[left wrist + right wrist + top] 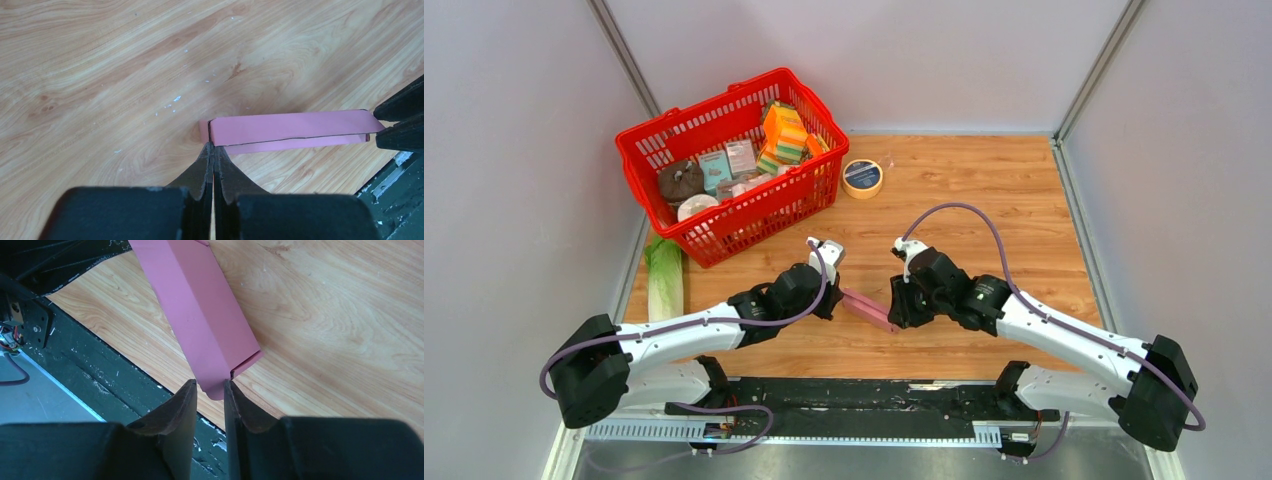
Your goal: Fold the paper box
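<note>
The paper box [869, 309] is a slim pink box lying between my two grippers near the table's front. In the left wrist view it [290, 127] runs left to right, with a small end flap at its left end. My left gripper [213, 146] is shut, its tips pressed against that left end at the flap's seam; it also shows in the top view [837, 298]. In the right wrist view the box [200, 315] has a rounded end tab between my fingers. My right gripper [210, 384] is closed narrowly on that tab; it also shows in the top view [894, 312].
A red basket [754, 215] with packs and cartons stands at the back left. A tape roll [862, 178] lies to its right. A green leafy vegetable [664, 275] lies behind the left arm. The black base rail [854, 395] runs along the table's near edge.
</note>
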{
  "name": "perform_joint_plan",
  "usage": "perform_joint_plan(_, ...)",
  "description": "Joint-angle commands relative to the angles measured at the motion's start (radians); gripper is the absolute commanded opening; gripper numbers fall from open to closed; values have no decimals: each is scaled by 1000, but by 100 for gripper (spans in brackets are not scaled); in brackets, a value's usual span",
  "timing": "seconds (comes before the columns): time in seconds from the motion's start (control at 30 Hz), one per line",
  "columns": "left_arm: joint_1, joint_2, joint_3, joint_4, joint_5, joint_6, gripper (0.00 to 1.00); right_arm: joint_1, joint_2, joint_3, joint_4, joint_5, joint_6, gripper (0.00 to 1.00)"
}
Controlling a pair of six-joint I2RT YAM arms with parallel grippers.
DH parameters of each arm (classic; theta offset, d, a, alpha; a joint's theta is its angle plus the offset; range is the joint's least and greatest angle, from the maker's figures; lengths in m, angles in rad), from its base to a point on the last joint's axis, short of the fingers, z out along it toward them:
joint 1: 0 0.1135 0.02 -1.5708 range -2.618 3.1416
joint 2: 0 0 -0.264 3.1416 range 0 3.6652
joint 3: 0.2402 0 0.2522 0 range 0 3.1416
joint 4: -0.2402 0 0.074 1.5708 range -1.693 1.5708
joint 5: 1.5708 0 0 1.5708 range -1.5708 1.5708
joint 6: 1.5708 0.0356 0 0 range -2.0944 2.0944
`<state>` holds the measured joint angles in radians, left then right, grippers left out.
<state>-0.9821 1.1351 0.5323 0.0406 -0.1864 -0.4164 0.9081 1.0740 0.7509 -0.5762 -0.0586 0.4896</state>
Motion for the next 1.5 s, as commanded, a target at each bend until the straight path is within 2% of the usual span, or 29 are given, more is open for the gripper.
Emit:
perform_joint_plan(0.0,-7,-18,32,-19,8,7,0,-5,1,1,56,-33,36,25)
perform_joint_plan(0.1,-9,-20,32,-19,7,5,0,-9,-2,4,62,-50,61,23)
perform_joint_plan(0.13,-9,-21,34,-19,7,5,0,-12,-3,2,64,-55,78,19)
perform_joint_plan(0.23,-10,-21,37,-21,5,5,0,-24,-5,-1,70,-70,96,19)
perform_joint_plan(0.27,-10,-21,37,-24,4,5,0,-25,-5,-1,68,-76,89,24)
perform_joint_plan(0.3,-12,-20,38,-25,4,5,0,-28,-8,5,46,-72,77,34)
perform_joint_plan(0.33,-12,-21,41,-28,-2,2,0,-26,-9,11,26,-61,64,49)
perform_joint_plan(0.43,-12,-18,49,-34,-1,1,0,-26,1,37,-68,-44,21,56)
perform_joint_plan(0.7,-13,-3,58,-34,2,-2,0,-26,-17,18,-71,-29,17,50)
perform_joint_plan(0.97,-15,-5,58,-34,4,4,0,-28,17,27,-24,-14,-10,49)
perform_joint_plan(1.13,-17,-1,60,-34,4,2,0,-29,43,24,6,-27,1,40)
perform_joint_plan(1.47,-18,0,55,-34,5,1,0,-34,32,24,30,-67,21,34)
